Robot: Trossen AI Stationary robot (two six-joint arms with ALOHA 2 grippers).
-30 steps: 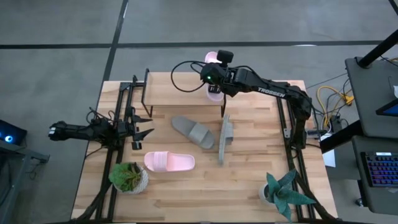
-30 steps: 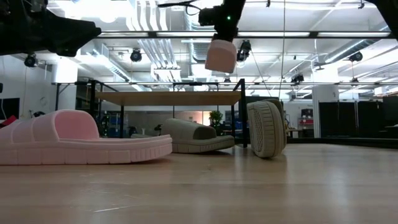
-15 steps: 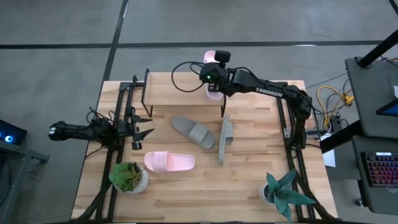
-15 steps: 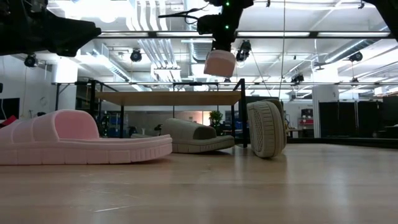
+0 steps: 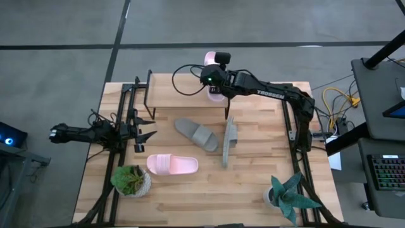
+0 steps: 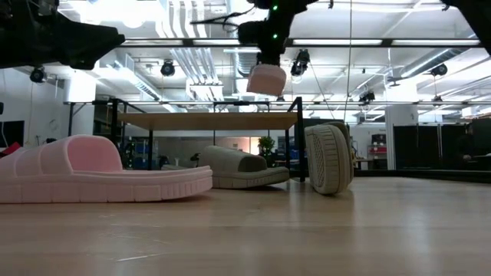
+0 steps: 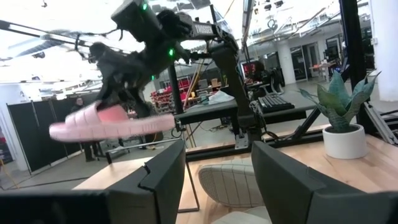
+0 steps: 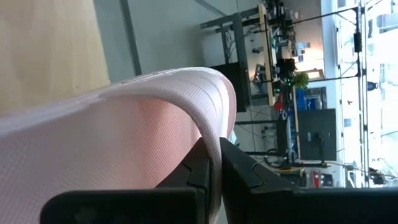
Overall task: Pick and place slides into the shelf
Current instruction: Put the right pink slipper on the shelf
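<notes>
My right gripper is shut on a light pink slide, which hangs in the air above the right end of the shelf. The shelf stands near the table's far edge. On the table lie a second pink slide on its sole, a grey slide on its sole, and another grey slide standing on its side edge. My left gripper waits open at the table's left side, touching nothing. My right gripper pinches the pink slide's wide strap at its edge between the two fingers. It comes at it from above, as the left wrist view shows at the strap. The slide is lifted clear, roughly level, hanging below the fingers above the shelf top.
A leafy potted plant stands at the near left and a spiky one at the near right. Black frame rails run along both table sides. Bare table lies between the slides and the near edge.
My right gripper has moved a little toward the table's left and far edge, carrying the pink slide with it. The slide has sunk slightly toward the shelf top and hangs flatter than before. Nothing else has moved.
</notes>
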